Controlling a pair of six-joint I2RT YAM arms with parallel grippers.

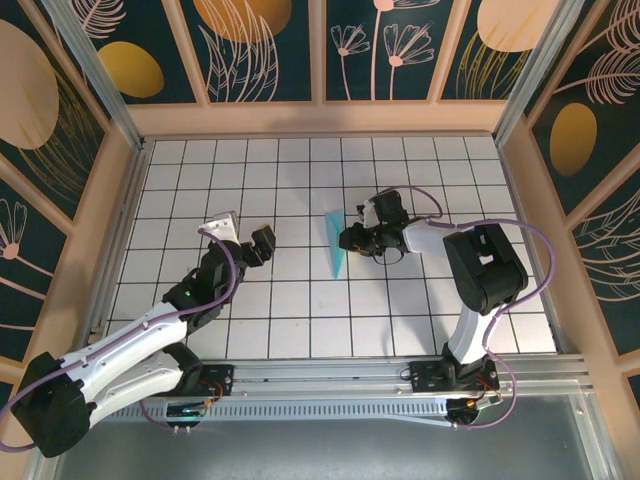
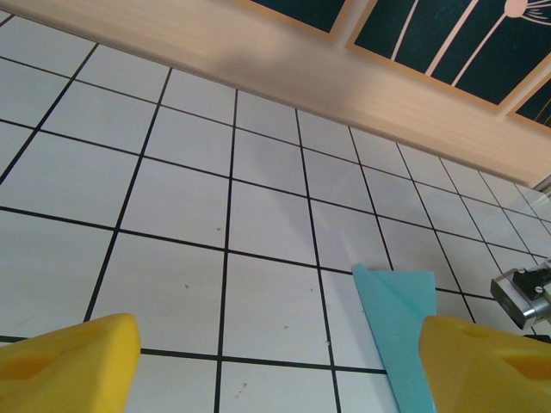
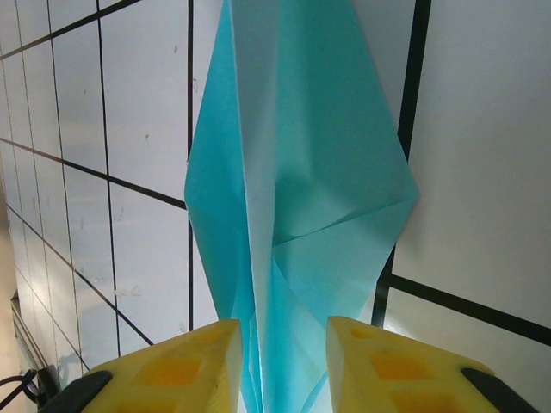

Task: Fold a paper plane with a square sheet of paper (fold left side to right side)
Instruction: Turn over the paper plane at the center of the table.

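Left gripper [image 2: 275,370]: jaws wide apart above tiled table [image 2: 181,198]. Right gripper [image 3: 284,353]: jaws narrowly apart astride light-blue paper plane [image 3: 301,172]; clamping cannot be told.

Slim creased light-blue paper plane [image 1: 337,240], middle of table [image 1: 300,330], tip nearward

- Right wrist: paper plane [image 3: 301,172] is cut off at 12 o'clock. Its near end drops out of sight at 6 o'clock between the fingers [image 3: 172,370] of the right gripper [image 3: 284,331]. Pinched or just straddled, can't tell.
- Left wrist: the lower part of the paper plane is hidden at 5 o'clock behind a finger [image 2: 482,361] of the left gripper [image 2: 275,331], then cropped by the bottom edge.
- Left wrist: grey metal part [image 2: 525,292] at 3 o'clock, cropped by the edge, unidentifiable.
- Top view: paper plane creases too small to read. The right gripper's tips are a dark blob on its 3 o'clock side.
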